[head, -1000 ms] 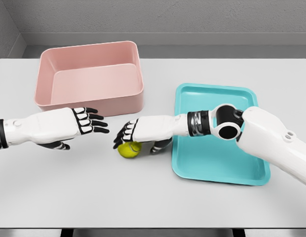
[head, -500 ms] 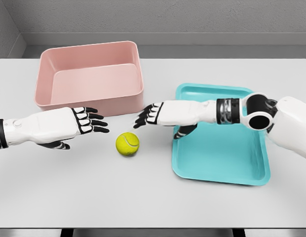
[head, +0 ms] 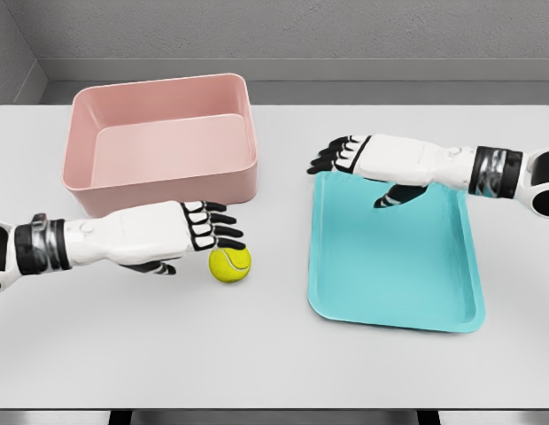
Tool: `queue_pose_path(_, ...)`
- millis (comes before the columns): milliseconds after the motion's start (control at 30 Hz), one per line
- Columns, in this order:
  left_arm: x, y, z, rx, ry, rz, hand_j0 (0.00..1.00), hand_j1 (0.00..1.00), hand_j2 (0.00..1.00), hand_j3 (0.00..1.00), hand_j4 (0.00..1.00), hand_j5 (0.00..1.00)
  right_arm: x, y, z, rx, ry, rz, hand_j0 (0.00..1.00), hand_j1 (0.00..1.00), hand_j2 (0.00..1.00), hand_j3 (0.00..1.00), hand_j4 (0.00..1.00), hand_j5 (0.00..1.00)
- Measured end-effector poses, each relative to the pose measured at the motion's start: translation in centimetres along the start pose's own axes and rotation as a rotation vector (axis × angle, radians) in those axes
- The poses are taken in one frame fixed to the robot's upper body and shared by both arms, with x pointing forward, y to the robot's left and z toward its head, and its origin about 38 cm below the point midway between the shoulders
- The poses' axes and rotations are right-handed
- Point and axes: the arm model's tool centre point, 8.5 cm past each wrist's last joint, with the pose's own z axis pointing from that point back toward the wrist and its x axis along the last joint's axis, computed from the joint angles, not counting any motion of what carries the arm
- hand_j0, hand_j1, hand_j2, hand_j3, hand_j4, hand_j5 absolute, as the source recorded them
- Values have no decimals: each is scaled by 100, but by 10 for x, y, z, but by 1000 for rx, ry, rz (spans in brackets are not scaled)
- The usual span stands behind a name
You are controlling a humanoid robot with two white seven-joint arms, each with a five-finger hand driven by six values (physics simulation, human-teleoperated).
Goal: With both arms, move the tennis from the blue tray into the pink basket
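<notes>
Right hand [head: 367, 158] covers the tray's [head: 394, 292] top-left corner; fingers spread, empty. Ball [head: 230, 264] sits on the table [head: 274, 354], at 6 o'clock from the basket [head: 159, 133] (off the tray). Left hand [head: 181, 235] fingers extended, holding nothing, tips just above the ball at its 12 o'clock.

So it's a plain white table [head: 283, 354] with 3 things sitting right on it: a pink basket [head: 159, 142] at the back left, a blue tray [head: 394, 274] on the right, and a yellow-green tennis ball [head: 230, 264] on the bare top between them, just in front of the basket.
</notes>
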Motion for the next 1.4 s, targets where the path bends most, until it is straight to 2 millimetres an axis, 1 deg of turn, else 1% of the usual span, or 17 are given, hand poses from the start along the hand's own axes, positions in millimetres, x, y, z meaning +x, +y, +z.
queue_pose_path(167,7,-6,-21,-8,-38,-31,100,100,100,100,100,100,-8,-4,17,-27,40,5,100,100,100,100,100,100)
queue_pose_path(267,4,-11,-27,-15,-37,-30,100,100,100,100,100,100,-10,-3,21,-28,52,5,100,100,100,100,100,100)
queue_pose_path(467,-5,-18,-27,-32,-9,-13,100,100,100,100,100,100,-18,4,30,-17,86,-10,100,100,100,100,100,100)
queue_pose_path(667,-7,-20,-27,-34,-8,37,100,100,100,100,100,100,-21,6,38,-10,104,-12,100,100,100,100,100,100)
queue_pose_path(767,-8,-19,-29,-26,-9,55,100,100,100,100,100,100,-22,6,39,-9,107,-12,100,100,100,100,100,100)
queue_pose_path(833,-13,-18,-30,-22,0,59,100,100,100,100,100,100,-22,6,39,-7,108,-13,100,100,100,100,100,100)
queue_pose_path(1000,-23,-25,-34,-23,24,81,100,100,100,100,100,100,-22,6,40,-7,109,-12,100,100,100,100,100,100)
queue_pose_path(1267,-23,-33,-41,-29,23,96,100,100,100,100,100,100,-22,5,41,-8,110,-11,100,100,100,100,100,100)
queue_pose_path(1400,-22,-34,-41,-30,23,97,100,100,100,100,100,100,-26,2,52,-11,135,-4,100,100,100,100,100,100)
